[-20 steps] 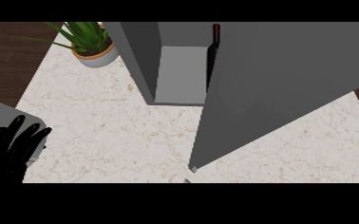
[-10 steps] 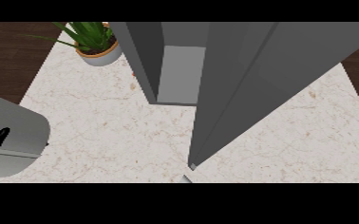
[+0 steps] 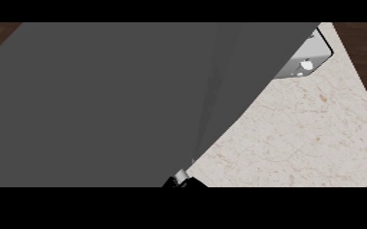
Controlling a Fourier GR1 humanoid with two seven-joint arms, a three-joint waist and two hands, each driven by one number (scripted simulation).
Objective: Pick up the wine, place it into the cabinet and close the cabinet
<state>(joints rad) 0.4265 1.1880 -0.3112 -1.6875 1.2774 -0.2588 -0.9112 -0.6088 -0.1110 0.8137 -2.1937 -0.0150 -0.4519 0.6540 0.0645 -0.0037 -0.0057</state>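
Observation:
The dark grey cabinet door [image 3: 122,102] fills most of the head view, from the left edge to a slanting edge that runs down from the top right. It hides the wine and the cabinet's inside. At the door's lower tip a small black and white bit of a hand [image 3: 179,181] pokes out at the picture's lower edge. It is probably my left hand, and the rest of it is hidden. My left hand shows nowhere else.
Pale marbled counter top [image 3: 294,140] lies to the right of the door. A light grey piece with a white round spot [image 3: 307,63] sticks out behind the door's upper right edge; I cannot tell what it is. Dark wood shows at the far top right corner.
The grey door now covers most of the view. The plant, the open cabinet compartment and the left forearm that showed before are gone from sight.

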